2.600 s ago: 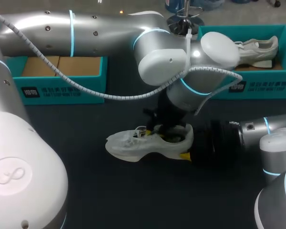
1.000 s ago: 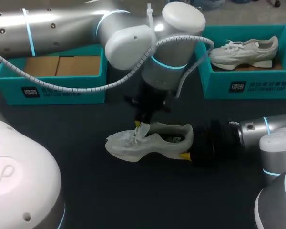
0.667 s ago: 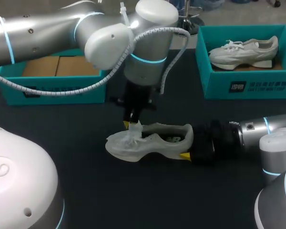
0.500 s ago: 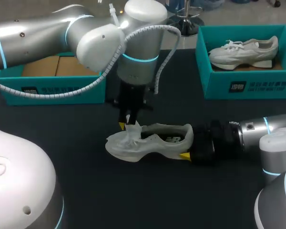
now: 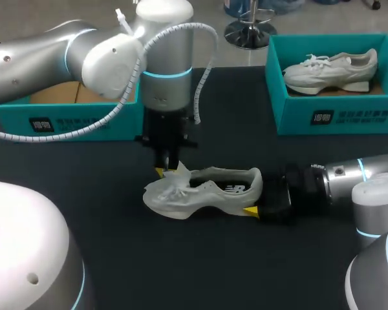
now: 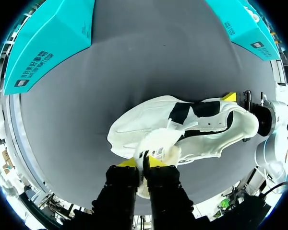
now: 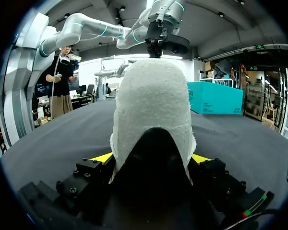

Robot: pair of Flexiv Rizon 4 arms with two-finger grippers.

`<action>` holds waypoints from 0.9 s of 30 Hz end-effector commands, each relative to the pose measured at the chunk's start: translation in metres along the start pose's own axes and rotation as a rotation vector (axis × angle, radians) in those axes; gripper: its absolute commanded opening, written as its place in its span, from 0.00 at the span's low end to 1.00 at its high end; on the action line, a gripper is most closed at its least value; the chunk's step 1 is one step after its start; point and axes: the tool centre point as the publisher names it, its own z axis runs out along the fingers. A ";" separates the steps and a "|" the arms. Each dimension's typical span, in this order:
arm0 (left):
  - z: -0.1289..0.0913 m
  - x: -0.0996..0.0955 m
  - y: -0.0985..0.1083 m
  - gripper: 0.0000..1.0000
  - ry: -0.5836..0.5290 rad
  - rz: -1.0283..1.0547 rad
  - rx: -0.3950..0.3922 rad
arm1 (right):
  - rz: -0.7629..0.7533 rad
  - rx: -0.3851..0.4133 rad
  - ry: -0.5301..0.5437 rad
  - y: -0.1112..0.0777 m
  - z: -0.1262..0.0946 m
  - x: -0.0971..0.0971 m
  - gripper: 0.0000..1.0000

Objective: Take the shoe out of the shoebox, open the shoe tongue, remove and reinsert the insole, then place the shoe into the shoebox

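**White sneaker** [image 5: 207, 192] standing on its sole on the black table [image 5: 181, 271], toe toward the left arm's side, in front of two teal shoeboxes. The left gripper [image 6: 143, 162] hangs straight down over the laces from a vertical wrist. Its jaws are pressed together on the shoe tongue [image 6: 159, 143], a thin flap of which is pinched between the yellow tips and held up toward the toe. The right gripper [image 7: 152, 158] lies low and level along the table behind the shoe, forearm nearly horizontal, with its jaws clamped on the heel from both sides. With the tongue raised the collar gapes, and the dark insole [image 6: 198, 111] shows inside, flat in its bed.

**Judged handling:**
- The sneaker looks light, with a mesh-like upper that should yield and a stiffer foam sole and heel counter.
- The heel is therefore the sound place to brace it, as held here.
- The tongue is soft and thin, so it is apt to slip from a narrow pinch and to fall back once released.
- The insole is probably thin, flexible foam, best taken at its heel-end edge through the opening.

The left shoebox [image 5: 71, 119] shows a bare cardboard floor; the right shoebox [image 5: 349, 116] holds a second sneaker [image 5: 333, 68]
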 end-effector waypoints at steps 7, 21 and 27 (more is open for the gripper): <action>-0.004 -0.010 0.005 0.00 0.040 0.056 0.026 | 0.000 0.003 -0.001 -0.004 0.004 0.000 0.00; -0.075 -0.008 0.018 1.00 0.109 0.523 0.260 | 0.000 0.003 -0.001 -0.004 0.004 0.000 0.00; -0.116 -0.003 0.040 1.00 -0.053 1.037 0.351 | 0.000 0.003 -0.001 -0.004 0.004 0.000 0.00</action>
